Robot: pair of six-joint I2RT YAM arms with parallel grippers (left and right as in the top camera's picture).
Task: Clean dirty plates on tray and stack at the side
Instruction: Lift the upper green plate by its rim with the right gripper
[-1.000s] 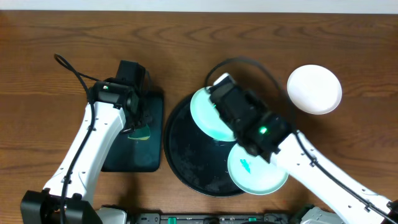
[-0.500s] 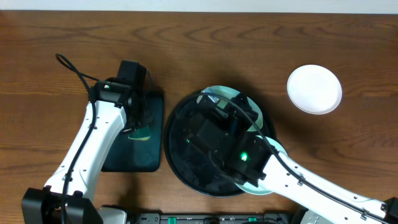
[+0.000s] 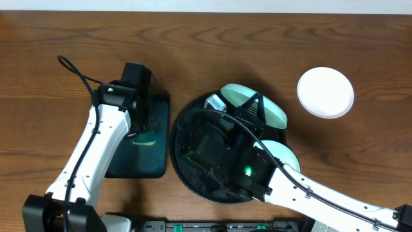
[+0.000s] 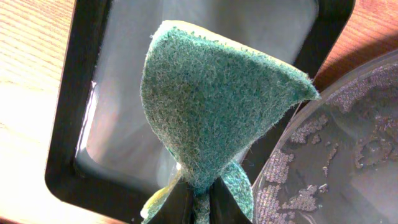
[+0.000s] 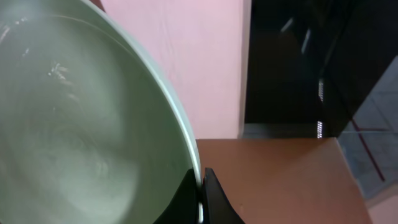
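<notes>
My right gripper (image 3: 255,109) is shut on the rim of a pale mint plate (image 3: 237,95), held lifted and tilted over the back right of the round black tray (image 3: 181,153). In the right wrist view the plate (image 5: 81,124) fills the left side, its edge pinched between my right gripper's (image 5: 201,193) black fingers. A second mint plate (image 3: 284,154) lies at the tray's right rim, half hidden under my right arm. The white plate (image 3: 325,92) rests on the bare wood at the far right. My left gripper (image 4: 199,205) is shut on a green sponge (image 4: 211,106).
A dark-green rectangular tray (image 3: 132,161) lies left of the black tray, under the sponge (image 3: 145,136). In the left wrist view its rim (image 4: 65,124) shows, and beside it the black tray (image 4: 336,162) carries patches of suds. Bare wood lies behind and to the far right.
My right arm has swung over the black tray and turned the mint plate up on edge, carrying it toward the back right. The left arm and sponge have not moved.
</notes>
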